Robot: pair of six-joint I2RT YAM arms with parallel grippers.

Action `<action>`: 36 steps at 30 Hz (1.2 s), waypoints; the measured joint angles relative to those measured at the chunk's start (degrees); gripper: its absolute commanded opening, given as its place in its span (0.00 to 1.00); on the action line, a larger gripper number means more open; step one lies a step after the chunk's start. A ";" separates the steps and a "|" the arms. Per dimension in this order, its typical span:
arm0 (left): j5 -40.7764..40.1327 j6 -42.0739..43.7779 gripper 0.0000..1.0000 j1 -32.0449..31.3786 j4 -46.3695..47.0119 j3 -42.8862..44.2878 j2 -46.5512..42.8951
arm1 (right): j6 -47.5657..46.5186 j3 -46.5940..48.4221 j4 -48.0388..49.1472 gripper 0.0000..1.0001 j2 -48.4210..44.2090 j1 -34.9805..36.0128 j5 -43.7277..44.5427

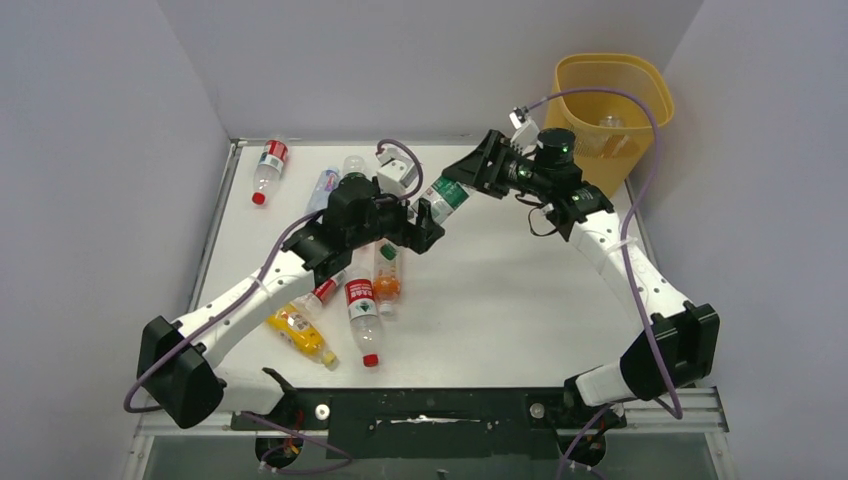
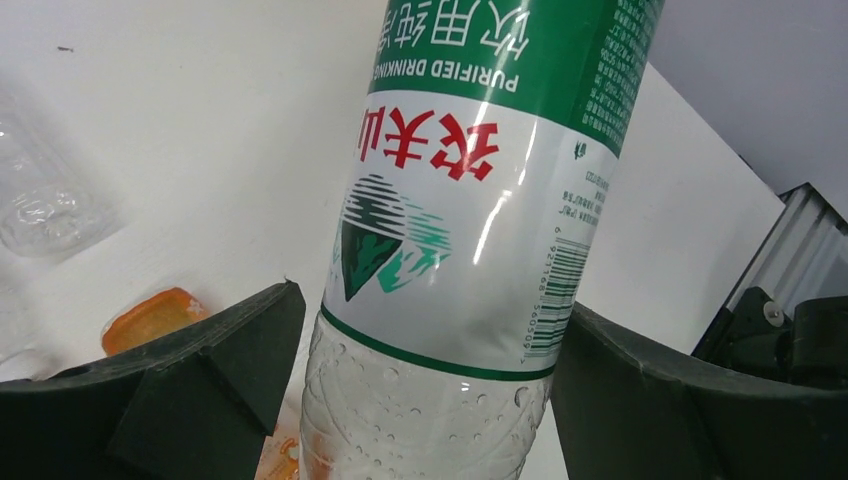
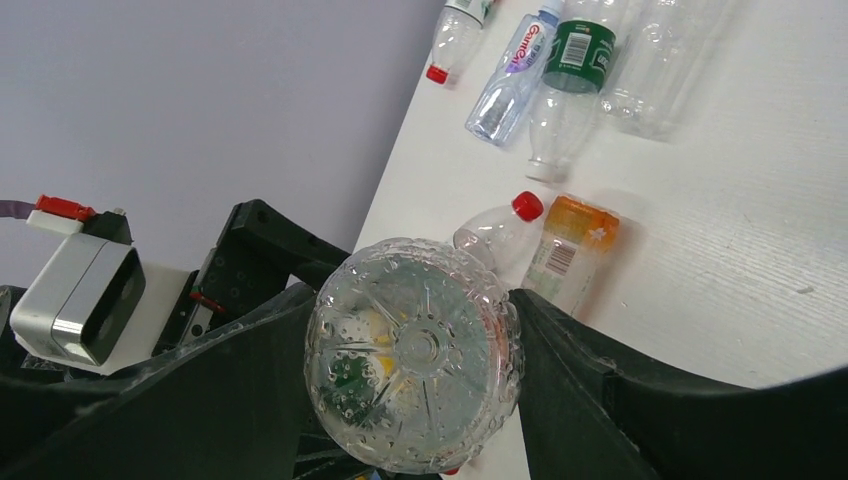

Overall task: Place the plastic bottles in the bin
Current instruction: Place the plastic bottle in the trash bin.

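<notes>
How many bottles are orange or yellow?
2: an orange bottle and a yellow bottle, both lying on the table beside the left arm. More could hide under it.

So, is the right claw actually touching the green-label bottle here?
Touching. In the right wrist view, the right claw has both fingers pressed against the sides of the green-label bottle, with no gap on either side.

Green-and-white labelled bottle (image 2: 470, 200); yellow-orange bin (image 1: 620, 90).
</notes>
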 measured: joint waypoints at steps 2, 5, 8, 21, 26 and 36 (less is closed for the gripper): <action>-0.85 0.39 0.86 0.07 -1.53 0.76 0.11 | -0.52 1.55 -1.11 0.47 1.05 -0.02 0.07; -1.92 0.81 0.86 0.52 -3.80 2.64 0.09 | -1.36 3.87 -2.12 0.47 2.51 -0.02 0.22; -2.97 1.11 0.86 0.98 -5.68 4.22 -0.52 | -2.45 6.08 -3.39 0.47 3.61 -0.20 0.68; -7.15 1.95 0.86 2.51 -11.50 9.68 -7.48 | -9.16 17.90 -12.33 0.49 11.37 -7.34 2.99; -7.41 2.03 0.86 3.10 -12.57 9.79 -8.28 | -11.58 26.99 -15.98 0.51 14.84 -12.44 3.96; -6.78 2.03 0.86 3.89 -13.84 9.73 -8.26 | -14.43 43.45 -18.16 0.52 19.74 -19.78 6.75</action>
